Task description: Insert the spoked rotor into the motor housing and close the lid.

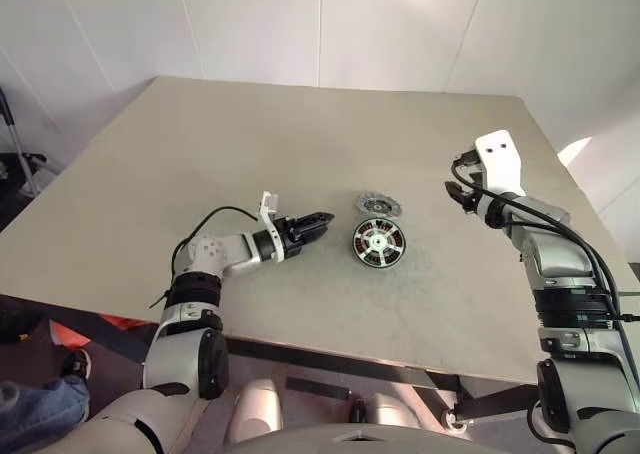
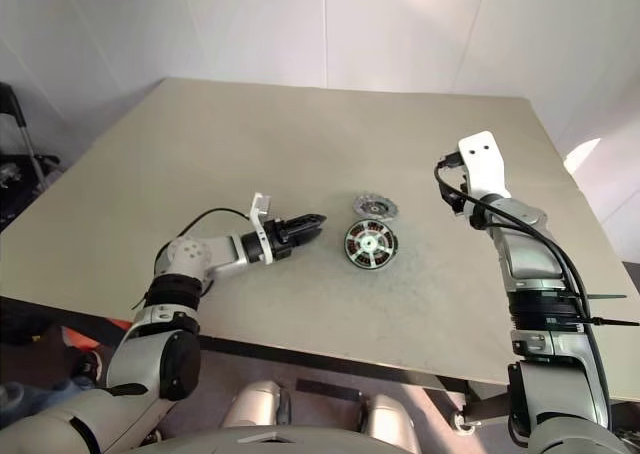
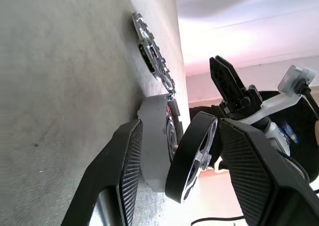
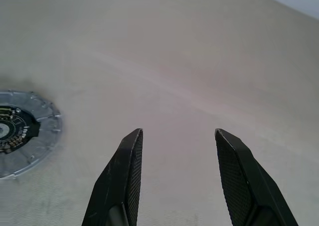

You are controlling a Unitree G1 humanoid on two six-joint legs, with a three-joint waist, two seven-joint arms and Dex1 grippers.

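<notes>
The motor housing point(image 1: 378, 242) lies flat on the table, a dark ring with copper windings. In the left wrist view the black-rimmed spoked rotor point(image 3: 193, 159) sits slightly tilted on top of the housing's pale body point(image 3: 153, 151). My left gripper point(image 1: 318, 220) is level just left of the housing, open, its fingertips a short way off it and holding nothing. The silvery lid point(image 1: 378, 204) lies just behind the housing. My right gripper point(image 1: 462, 196) hovers open to the right of the lid, with bare table between its fingers point(image 4: 129, 176). The lid point(image 4: 20, 131) shows beside them.
The beige table point(image 1: 250, 134) stretches wide behind and to the left of the parts. Its front edge runs close under my left arm. White wall panels stand behind it. A black cable loops over my left forearm point(image 1: 205, 219).
</notes>
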